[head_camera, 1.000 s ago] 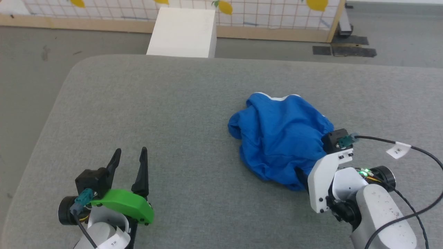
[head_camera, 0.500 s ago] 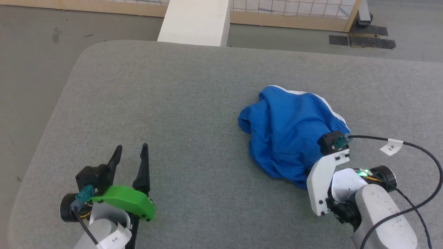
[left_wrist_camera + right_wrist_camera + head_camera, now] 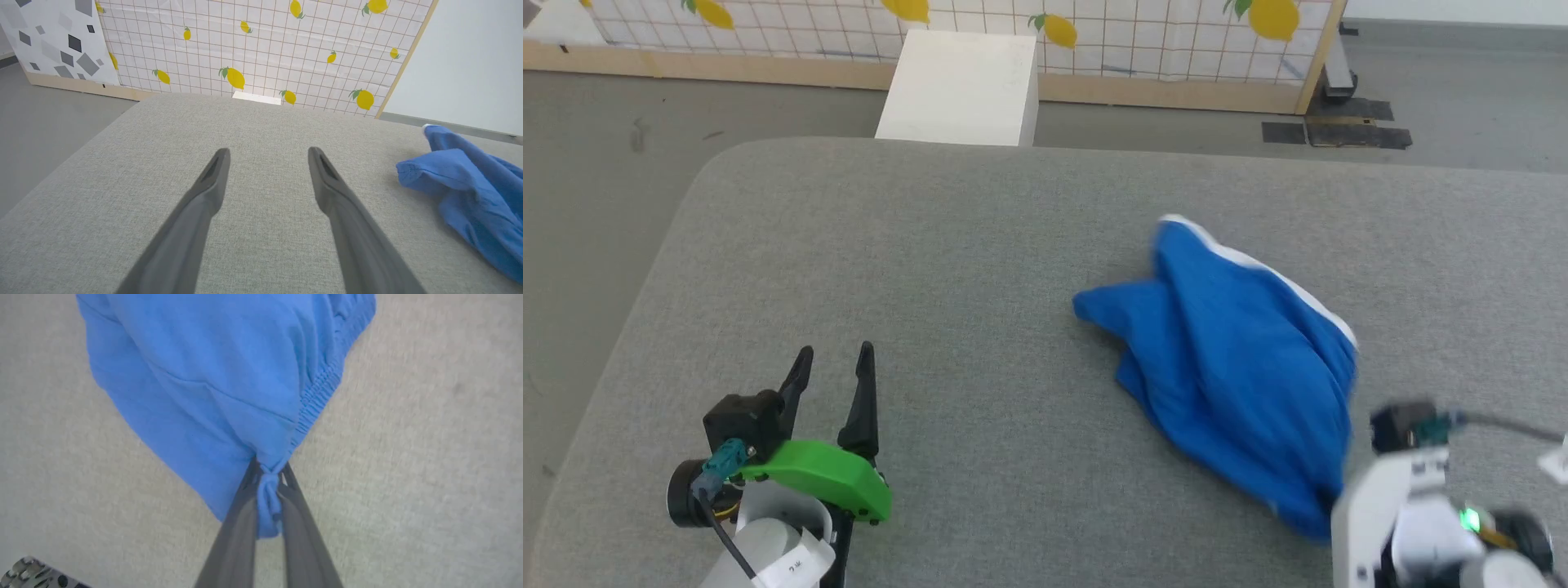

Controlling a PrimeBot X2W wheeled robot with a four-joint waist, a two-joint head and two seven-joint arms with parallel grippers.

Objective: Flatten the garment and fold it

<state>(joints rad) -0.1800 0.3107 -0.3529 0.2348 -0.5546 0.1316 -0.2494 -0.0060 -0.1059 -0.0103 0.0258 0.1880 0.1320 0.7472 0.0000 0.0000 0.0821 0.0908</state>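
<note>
- Head view: the grey fabric-covered table [image 3: 890, 245] is the biggest thing in sight. Its broad, level top has bare space on the left and in the middle, which I judge is room for spreading the garment out.
- The blue shorts [image 3: 1241, 359] lie on the right half of that table, apart from its edges. They are drawn into a long slanted wedge running from a far tip down toward the near right corner. I read that shape as cloth pulled from one end. They are not flat yet, and a bunched lobe sticks out on their left side.
- The left gripper [image 3: 835, 353] sits over the near left part of the table, well apart from the shorts. Its fingers are spread with nothing between them, probably kept free for a second corner.
- The right gripper [image 3: 267, 473] is clenched on a thin twist of blue cloth at the end of the gathered elastic waistband [image 3: 320, 390]. That is likely a chosen spot, since a stitched edge gives a firm hold.
- White trim [image 3: 1258, 261] runs along the far right edge of the shorts, so that side faces up.
</note>
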